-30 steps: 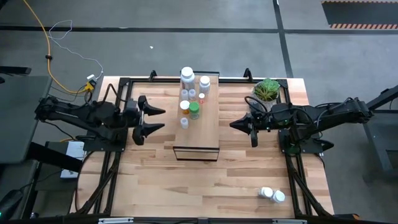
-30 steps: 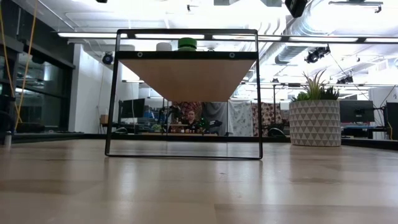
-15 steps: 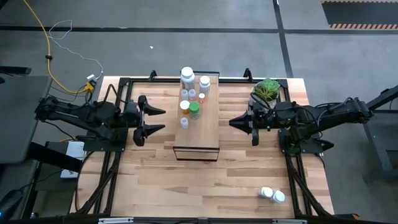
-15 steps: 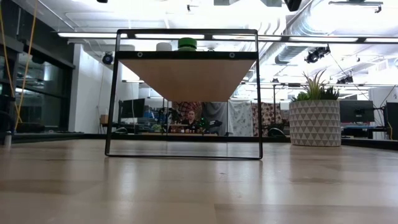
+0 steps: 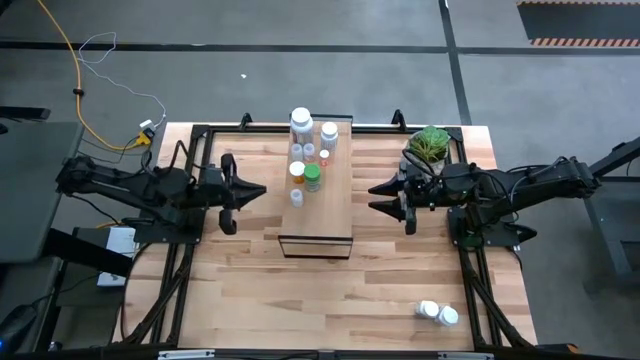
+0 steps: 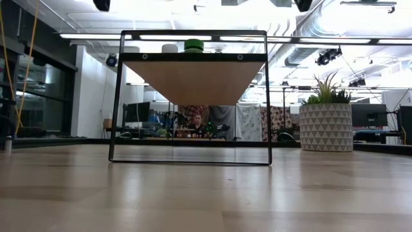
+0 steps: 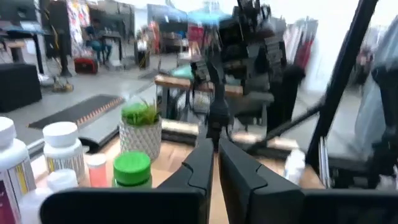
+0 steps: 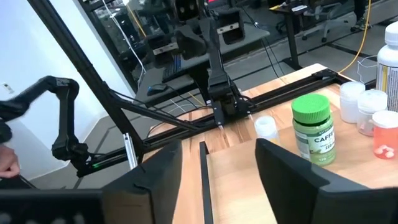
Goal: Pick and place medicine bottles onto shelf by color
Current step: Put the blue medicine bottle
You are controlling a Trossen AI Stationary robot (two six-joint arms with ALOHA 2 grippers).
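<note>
The shelf (image 5: 318,215), a pale plank on a thin black frame, stands mid-table. Several medicine bottles stand on its far half: a big white one (image 5: 301,122), a white-capped one (image 5: 329,132), a white-capped orange one (image 5: 297,170), a green one (image 5: 312,178) (image 8: 314,127) and a small white one (image 5: 296,197). Two more white bottles (image 5: 437,313) lie on the table near the right front corner. My left gripper (image 5: 258,190) (image 7: 215,157) hovers left of the shelf, shut on nothing. My right gripper (image 5: 376,197) (image 8: 217,165) hovers right of the shelf, open and empty.
A potted green plant (image 5: 430,143) (image 6: 326,125) stands at the far right, just behind my right arm. The black table frame (image 5: 195,135) runs along the edges. Bare tabletop (image 5: 300,300) lies in front of the shelf.
My left gripper has shut its fingers on nothing, staying left of the shelf. My right gripper has opened its fingers, staying right of the shelf. The bottles and shelf have not moved.
</note>
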